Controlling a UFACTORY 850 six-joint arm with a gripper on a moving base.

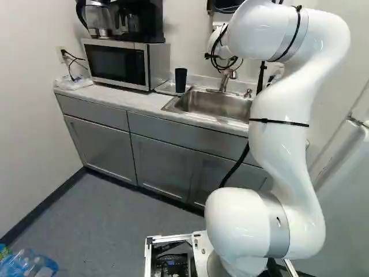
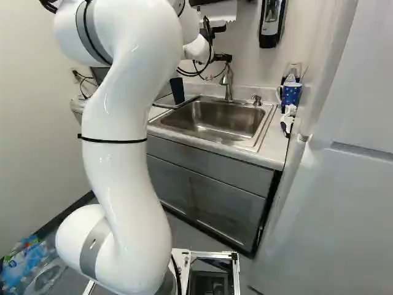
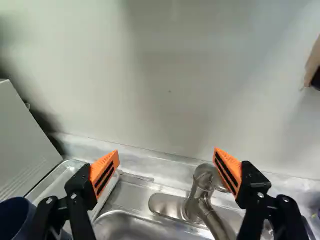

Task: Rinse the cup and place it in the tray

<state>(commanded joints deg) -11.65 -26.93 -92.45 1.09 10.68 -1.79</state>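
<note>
Pale wall [image 3: 165,80] faces the pincer [image 2: 223,58], its fingers spread wide and holding nothing. The faucet [image 3: 204,192] is near; beside the sink [image 1: 213,105], the dark cup [image 1: 180,80] stands upright in the tray [image 1: 164,88].

The wrist view cuts off 1 dark cup [image 3: 14,218].

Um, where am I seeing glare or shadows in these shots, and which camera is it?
Left base view: bright highlights on the glossy arm, a faint sheen on the cabinet doors; right base view: highlights on the arm again, and reflections in the steel sink; wrist view: broad, soft-edged shadows on the wall, shiny patches on the faucet.
</note>
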